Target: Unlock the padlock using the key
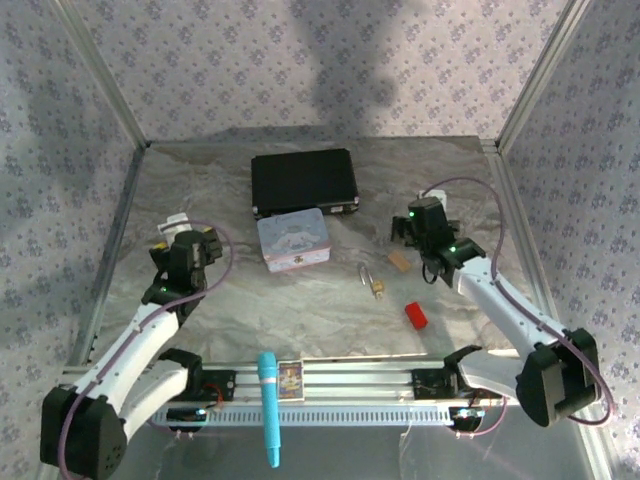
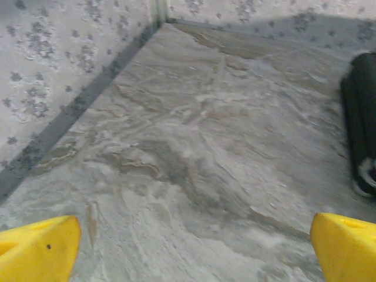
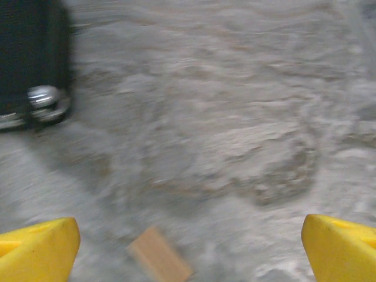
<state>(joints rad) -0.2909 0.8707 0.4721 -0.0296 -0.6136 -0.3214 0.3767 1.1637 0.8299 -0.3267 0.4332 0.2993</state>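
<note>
The small brass padlock [image 1: 377,287] lies on the grey cloth at the centre right, with thin silver metal at its far end. I cannot tell the shackle from the key there. My right gripper [image 1: 404,232] hovers behind and to the right of the padlock. In the right wrist view the right gripper [image 3: 191,238] is open, its yellow fingertips [image 3: 41,249] wide apart over bare cloth. My left gripper [image 1: 172,228] is far to the left, and the left wrist view shows the left gripper [image 2: 194,258] open with nothing between its fingers.
A tan wooden block [image 1: 398,261] [image 3: 158,255] lies just below the right gripper. A black case [image 1: 303,182] [image 3: 32,59] sits at the back, with a pale blue tin [image 1: 292,241] in front of it. A red cylinder [image 1: 416,316] lies near the front. A blue pen-like stick [image 1: 269,405] rests across the front rail.
</note>
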